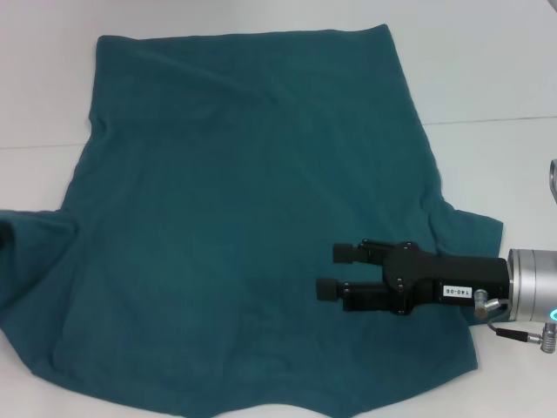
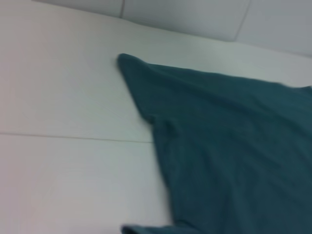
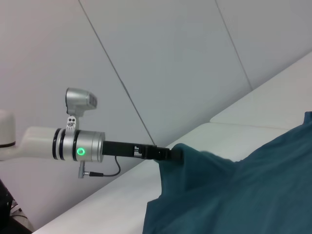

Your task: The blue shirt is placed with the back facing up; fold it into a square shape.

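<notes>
The blue shirt (image 1: 244, 200) lies spread across the white table (image 1: 487, 78), hem at the far side. My right gripper (image 1: 329, 271) reaches in from the right and hovers open over the shirt's near right part, with nothing between its fingers. The left gripper is outside the head view. The right wrist view shows the left gripper (image 3: 171, 154) shut on the shirt (image 3: 243, 195), with the cloth pulled up into a peak around its tip. At the head view's left edge the sleeve (image 1: 22, 239) is raised and bunched. The left wrist view shows a shirt corner (image 2: 127, 61) flat on the table.
White table seams (image 1: 496, 119) run beside the shirt. Bare table (image 2: 63, 107) lies to the left of the cloth. A panelled white wall (image 3: 170, 58) stands behind the left arm (image 3: 80, 145). A metal part (image 1: 553, 178) shows at the head view's right edge.
</notes>
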`<state>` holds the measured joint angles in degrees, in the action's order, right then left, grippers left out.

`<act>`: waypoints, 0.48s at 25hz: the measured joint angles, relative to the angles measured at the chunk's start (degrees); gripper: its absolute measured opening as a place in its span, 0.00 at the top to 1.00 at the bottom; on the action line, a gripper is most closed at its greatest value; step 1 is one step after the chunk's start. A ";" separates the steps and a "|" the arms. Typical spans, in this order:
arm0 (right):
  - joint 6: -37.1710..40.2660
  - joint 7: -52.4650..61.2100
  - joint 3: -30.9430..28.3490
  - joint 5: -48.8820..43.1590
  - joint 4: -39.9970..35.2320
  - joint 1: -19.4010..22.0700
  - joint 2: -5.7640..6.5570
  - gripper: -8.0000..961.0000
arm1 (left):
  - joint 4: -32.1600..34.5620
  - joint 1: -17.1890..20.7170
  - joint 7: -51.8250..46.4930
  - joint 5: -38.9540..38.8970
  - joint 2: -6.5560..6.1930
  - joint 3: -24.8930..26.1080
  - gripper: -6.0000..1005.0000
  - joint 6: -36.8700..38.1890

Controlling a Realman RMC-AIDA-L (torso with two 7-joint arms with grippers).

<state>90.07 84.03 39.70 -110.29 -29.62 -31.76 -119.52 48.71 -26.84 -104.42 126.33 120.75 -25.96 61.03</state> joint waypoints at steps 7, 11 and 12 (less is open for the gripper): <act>-0.15 -0.39 0.13 0.00 0.00 -0.14 0.00 0.09 | 0.68 -0.77 -6.03 -0.27 -0.19 -0.42 0.99 6.05; -0.27 -0.71 0.13 0.00 0.00 -0.15 0.00 0.10 | 0.62 -1.61 -8.20 -0.24 0.20 -1.32 0.99 6.47; -0.27 -0.73 0.12 0.00 0.00 -0.14 0.00 0.10 | 0.64 -1.83 -8.91 -0.25 0.22 -1.80 0.99 6.55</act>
<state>89.80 83.30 39.83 -110.30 -29.62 -31.90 -119.51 49.35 -28.66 -113.33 126.08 120.97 -27.76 67.58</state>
